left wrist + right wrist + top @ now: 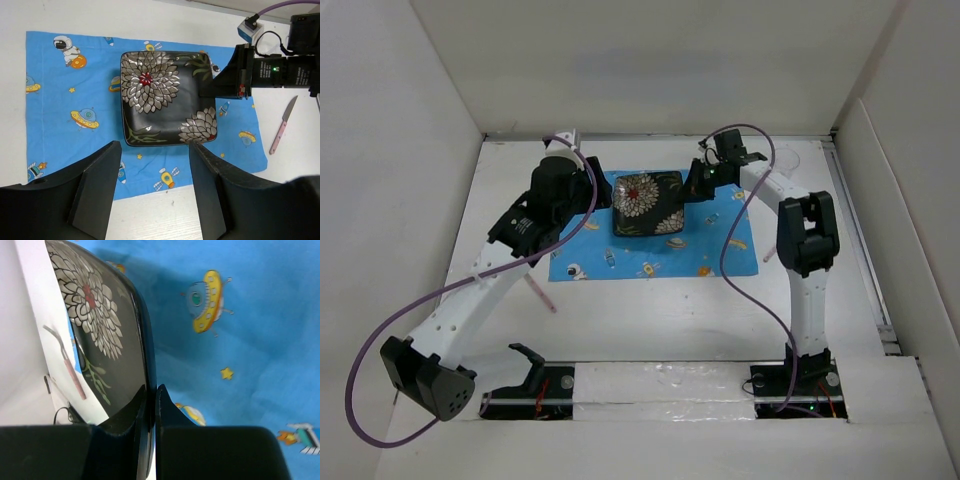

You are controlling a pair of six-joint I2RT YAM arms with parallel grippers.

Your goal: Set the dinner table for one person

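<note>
The dinner table [650,320] is a plain white surface between white walls. A blue cartoon-printed placemat [595,258] lies at its middle. A black square plate with white flowers [648,203] is held up above the placemat's far part; it also shows in the left wrist view [160,95]. My right gripper [697,187] is shut on the plate's right rim [142,340], with one finger above and one below. My left gripper [575,200] is open and empty at the placemat's left side, its fingertips [116,150] high above the table, left of the plate.
A pink-handled knife [768,253] lies on the table just right of the placemat, and shows in the left wrist view [282,125]. A pink-handled utensil [540,293] lies left of the placemat's near corner. White walls close in the left, back and right.
</note>
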